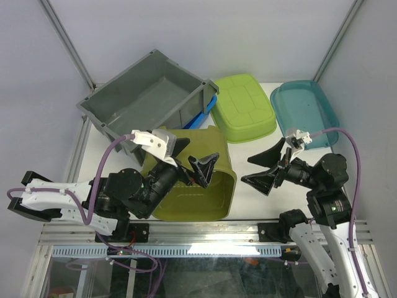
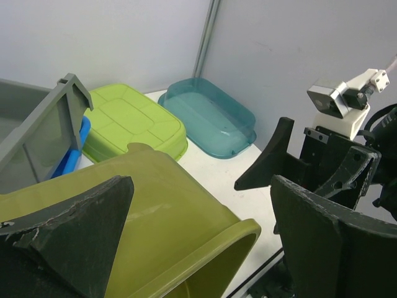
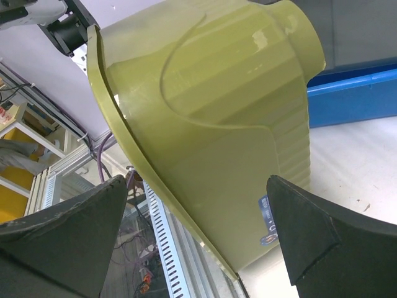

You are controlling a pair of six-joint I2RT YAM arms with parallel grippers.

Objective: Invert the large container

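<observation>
The large container, a grey ribbed crate (image 1: pixel 146 93), stands open side up at the back left, turned diagonally. Its near corner shows at the left of the left wrist view (image 2: pixel 37 130). My left gripper (image 1: pixel 191 158) is open and empty. It hovers over an olive-green bin (image 1: pixel 198 192) in front of the crate, apart from the crate. My right gripper (image 1: pixel 265 166) is open and empty, to the right of the olive bin and facing its side (image 3: pixel 211 105). The crate shows at the top right of the right wrist view.
The olive bin lies on its side at the table's front edge (image 2: pixel 155 211). A blue tub (image 1: pixel 201 118) sits tucked under the crate's right end. A lime-green tub (image 1: pixel 243 107) lies upside down and a teal tub (image 1: pixel 307 112) open side up at the back right.
</observation>
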